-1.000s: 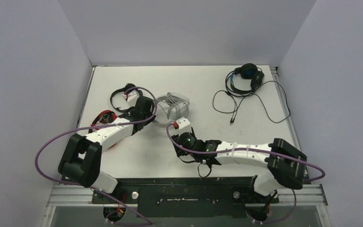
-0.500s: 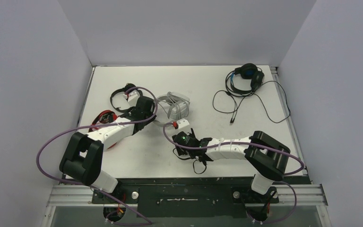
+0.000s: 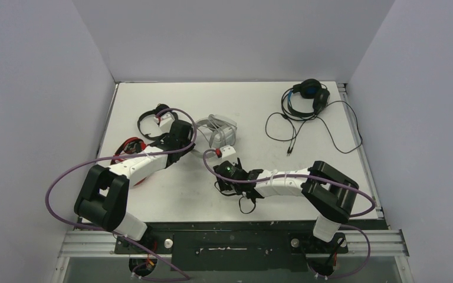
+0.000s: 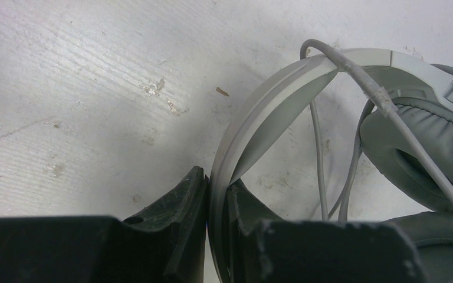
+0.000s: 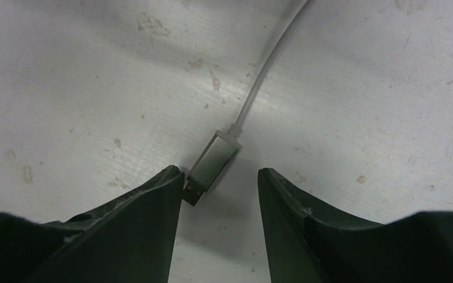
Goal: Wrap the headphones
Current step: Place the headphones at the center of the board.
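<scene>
My left gripper (image 4: 217,188) is shut on the pale grey headband (image 4: 259,106) of the white-grey headphones (image 3: 221,133), which lie mid-table with their grey cable (image 4: 383,100) draped over the band and ear cushion (image 4: 424,147). The right gripper (image 5: 219,183) stands open low over the table. A grey USB plug (image 5: 211,167) lies flat between its fingers, its end touching the left fingertip (image 5: 171,177). The plug's cable (image 5: 265,71) runs away up the view. In the top view the right gripper (image 3: 229,180) sits just in front of the white-grey set, and the left gripper (image 3: 191,141) at that set's left side.
Black-and-blue headphones (image 3: 307,97) lie at the back right with their thin cable (image 3: 330,132) spread loose over the table. A small black set (image 3: 153,118) lies behind the left arm. A red-and-black set (image 3: 131,144) is partly under that arm.
The right arm has folded in, its elbow swinging left, and its gripper has shifted slightly left and toward the white-grey set. The left arm has stayed put.
</scene>
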Available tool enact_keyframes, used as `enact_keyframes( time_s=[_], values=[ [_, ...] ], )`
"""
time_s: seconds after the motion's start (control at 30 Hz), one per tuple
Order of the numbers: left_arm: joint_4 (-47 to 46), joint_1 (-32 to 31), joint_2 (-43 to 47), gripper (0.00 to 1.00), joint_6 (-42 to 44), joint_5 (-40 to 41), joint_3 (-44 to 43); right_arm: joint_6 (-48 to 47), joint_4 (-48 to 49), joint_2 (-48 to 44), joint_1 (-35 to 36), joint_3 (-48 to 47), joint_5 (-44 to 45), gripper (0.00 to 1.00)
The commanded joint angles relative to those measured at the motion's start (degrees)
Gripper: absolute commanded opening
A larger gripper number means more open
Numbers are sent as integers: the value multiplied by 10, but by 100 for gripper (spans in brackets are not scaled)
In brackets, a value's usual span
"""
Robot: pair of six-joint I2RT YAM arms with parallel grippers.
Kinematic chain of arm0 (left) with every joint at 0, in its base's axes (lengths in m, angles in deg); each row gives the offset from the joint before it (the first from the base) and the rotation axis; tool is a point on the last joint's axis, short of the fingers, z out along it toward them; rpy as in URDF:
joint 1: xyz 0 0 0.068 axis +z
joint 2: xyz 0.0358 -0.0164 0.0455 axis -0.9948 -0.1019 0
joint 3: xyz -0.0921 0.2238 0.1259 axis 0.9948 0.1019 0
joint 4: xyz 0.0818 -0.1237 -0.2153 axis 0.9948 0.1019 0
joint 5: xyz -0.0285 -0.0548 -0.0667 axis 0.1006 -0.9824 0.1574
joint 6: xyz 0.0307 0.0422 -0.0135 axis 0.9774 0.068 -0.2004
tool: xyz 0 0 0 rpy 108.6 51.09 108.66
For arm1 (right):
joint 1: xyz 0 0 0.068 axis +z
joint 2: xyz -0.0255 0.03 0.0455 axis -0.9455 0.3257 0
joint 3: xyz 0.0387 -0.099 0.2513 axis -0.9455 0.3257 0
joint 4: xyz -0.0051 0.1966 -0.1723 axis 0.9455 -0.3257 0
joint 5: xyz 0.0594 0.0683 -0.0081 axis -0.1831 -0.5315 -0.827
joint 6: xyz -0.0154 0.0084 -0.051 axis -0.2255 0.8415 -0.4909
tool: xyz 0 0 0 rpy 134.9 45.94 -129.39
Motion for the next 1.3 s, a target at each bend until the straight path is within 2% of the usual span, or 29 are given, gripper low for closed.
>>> enact_keyframes(
  time_s=[0.0,0.17,0.23,0.33,0.47,0.57,0.73,0.93,1.1,1.27],
  values=[
    [-72,2,5,0,-19,0,-15,7,41,12,-11,-24,-9,50],
    [-73,2,3,0,-19,1,-17,12,44,27,-17,-21,-23,44],
    [-73,2,0,0,-19,4,-17,16,45,30,-17,-17,-32,37],
    [-70,2,-3,0,-20,13,-17,19,37,29,-14,-16,-39,20],
    [-65,2,-13,0,-19,40,-22,14,44,29,9,-8,-68,12],
    [-62,2,-21,0,-21,70,-20,5,64,40,34,-10,-106,9],
    [-34,2,-35,0,-55,149,-2,-20,73,38,67,-15,-123,8],
    [-5,25,-59,0,-103,244,8,-42,83,7,73,-17,-138,7],
    [-11,72,-90,0,-109,254,-13,-75,80,31,51,-69,-175,5],
    [-55,99,-116,0,-84,277,-14,-73,129,78,-4,-113,-260,3]
  ],
)
